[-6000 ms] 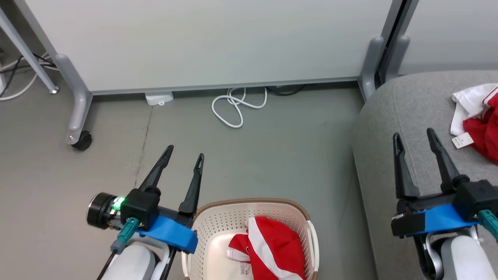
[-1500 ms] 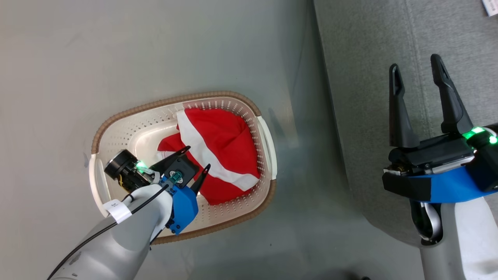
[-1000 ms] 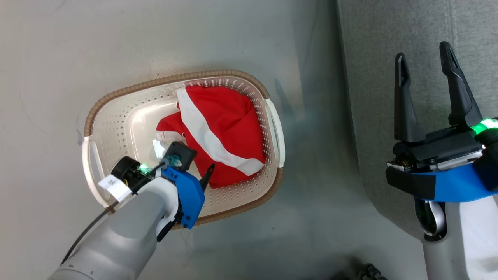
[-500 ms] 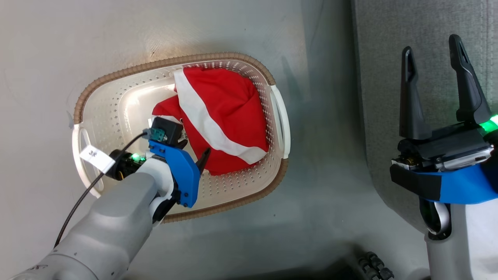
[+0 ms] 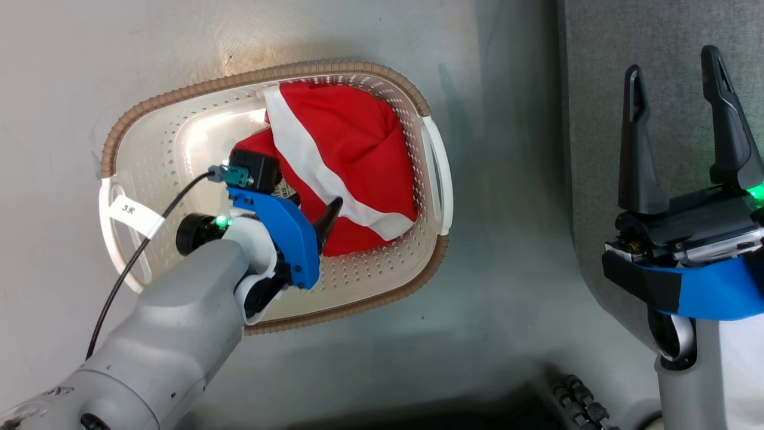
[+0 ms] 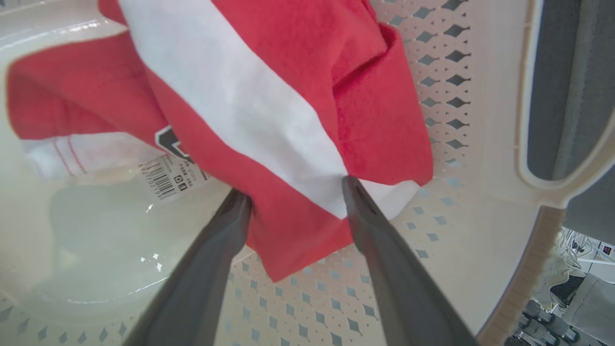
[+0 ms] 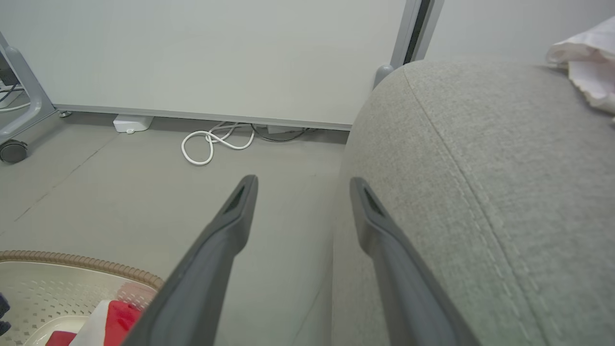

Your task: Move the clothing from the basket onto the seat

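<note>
The cream basket [image 5: 268,74] with its brown rim stands on the grey floor, left of the seat [image 5: 597,89]. A red garment [image 5: 352,143] with a broad white stripe lies bunched in its right half, a barcode tag [image 6: 163,175] at its edge. My left gripper [image 6: 294,190] reaches down into the basket, open, both fingertips touching the garment's lower edge with cloth between them. In the head view one of its fingers [image 5: 328,218] shows beside the blue wrist. My right gripper [image 5: 671,60] hangs open and empty over the seat's edge [image 7: 480,168]. White cloth [image 7: 586,62] lies on the seat at the far right.
A white cable [image 7: 216,142] lies coiled on the floor by the pale wall panel. A grey caster leg [image 7: 14,149] stands at the far left. My own base and a ribbed black wheel [image 5: 573,400] sit below the basket.
The head camera has tilted down onto the basket. My left gripper has gone down into the basket and up to the red garment. The right gripper stays open by the seat.
</note>
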`<state>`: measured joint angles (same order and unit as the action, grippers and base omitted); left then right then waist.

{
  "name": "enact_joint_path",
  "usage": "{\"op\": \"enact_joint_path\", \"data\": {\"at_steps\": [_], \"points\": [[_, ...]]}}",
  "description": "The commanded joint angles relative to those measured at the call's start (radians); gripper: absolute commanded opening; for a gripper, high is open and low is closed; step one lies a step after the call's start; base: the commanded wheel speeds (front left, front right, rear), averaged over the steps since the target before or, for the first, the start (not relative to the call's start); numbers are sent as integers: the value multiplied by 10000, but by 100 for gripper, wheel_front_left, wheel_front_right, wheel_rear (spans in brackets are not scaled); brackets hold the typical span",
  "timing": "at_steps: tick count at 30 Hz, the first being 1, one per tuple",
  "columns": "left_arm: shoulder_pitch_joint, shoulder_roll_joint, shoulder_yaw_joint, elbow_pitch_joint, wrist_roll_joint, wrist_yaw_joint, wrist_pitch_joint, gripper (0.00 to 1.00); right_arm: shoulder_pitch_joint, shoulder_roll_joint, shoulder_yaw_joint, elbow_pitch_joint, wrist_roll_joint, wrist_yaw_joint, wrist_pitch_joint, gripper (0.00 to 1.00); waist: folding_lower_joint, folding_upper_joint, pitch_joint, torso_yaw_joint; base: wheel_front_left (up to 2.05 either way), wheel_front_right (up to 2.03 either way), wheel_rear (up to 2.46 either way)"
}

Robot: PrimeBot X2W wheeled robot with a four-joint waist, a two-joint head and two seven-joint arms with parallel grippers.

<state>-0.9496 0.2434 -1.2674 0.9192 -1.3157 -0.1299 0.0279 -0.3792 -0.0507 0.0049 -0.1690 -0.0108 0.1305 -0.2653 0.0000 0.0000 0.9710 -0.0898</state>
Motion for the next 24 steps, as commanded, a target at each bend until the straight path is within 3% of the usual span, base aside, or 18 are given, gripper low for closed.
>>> {"op": "enact_joint_path", "data": {"at_steps": [1,11,17,18,19,24], "points": [[-162,39,50,-10,-24,-7,-23,100,91,4,8,100,14,5,17,100,0,0,28,19,0,0,0],[-308,-205,-50,-163,-826,-7,137,100,253,11,152,-99,-106,6,18,100,0,0,201,7,0,0,0],[-382,-339,-97,-82,-743,-7,12,100,323,12,215,-289,-274,6,18,100,0,0,225,42,0,0,0],[-355,-362,-109,-89,-654,-7,-6,46,347,12,218,-319,-308,6,18,100,0,0,220,47,0,0,0],[-277,-396,-116,-95,-689,-7,33,0,366,11,212,-345,-323,6,18,100,0,0,213,61,0,0,0],[-200,-463,-137,20,-405,-7,-102,0,371,6,267,-460,-383,5,15,100,0,0,200,108,0,0,0]]}}
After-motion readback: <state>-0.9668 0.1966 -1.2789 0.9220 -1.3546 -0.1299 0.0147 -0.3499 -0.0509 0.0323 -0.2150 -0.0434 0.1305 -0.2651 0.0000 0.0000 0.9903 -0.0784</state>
